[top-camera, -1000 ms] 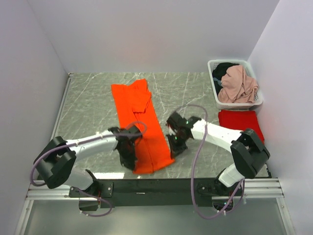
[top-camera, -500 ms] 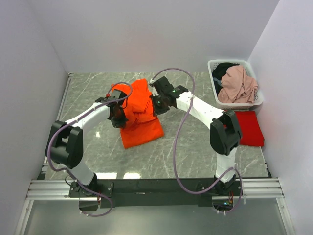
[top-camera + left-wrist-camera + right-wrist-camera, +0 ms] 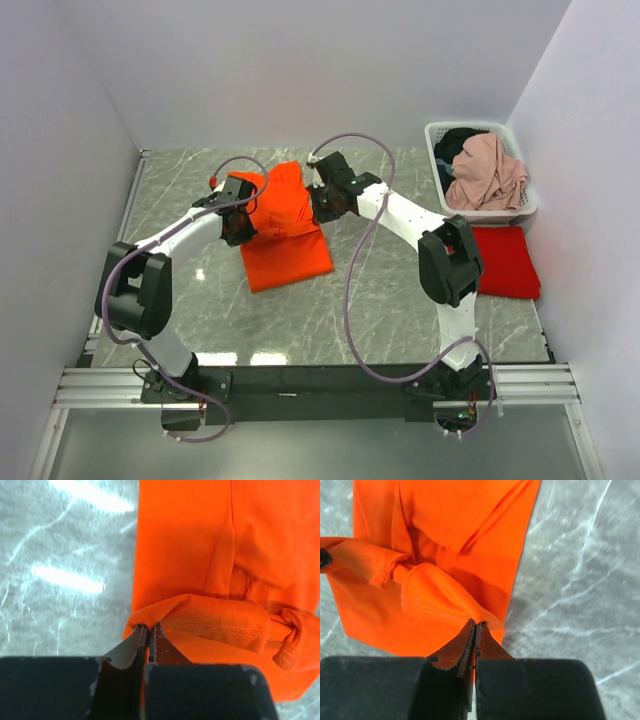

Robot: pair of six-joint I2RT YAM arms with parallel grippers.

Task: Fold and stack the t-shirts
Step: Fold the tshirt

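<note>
While pinching a hem corner apiece, probably to keep that edge level, looks like doubling the orange t-shirt over itself at mid-tabletop. Both clamped tight on cloth, left end effector and right end effector alike. Can't see the collar end under the folded layer. Can't tell much about the red t-shirt lying folded by the basket either, partly hidden behind the right arm.

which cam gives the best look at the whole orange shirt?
Top external: the orange shirt shows nearly whole, folded over. Left wrist shows only one hem corner pinched in its jaws. Right wrist shows only the opposite corner, likewise pinched.
</note>
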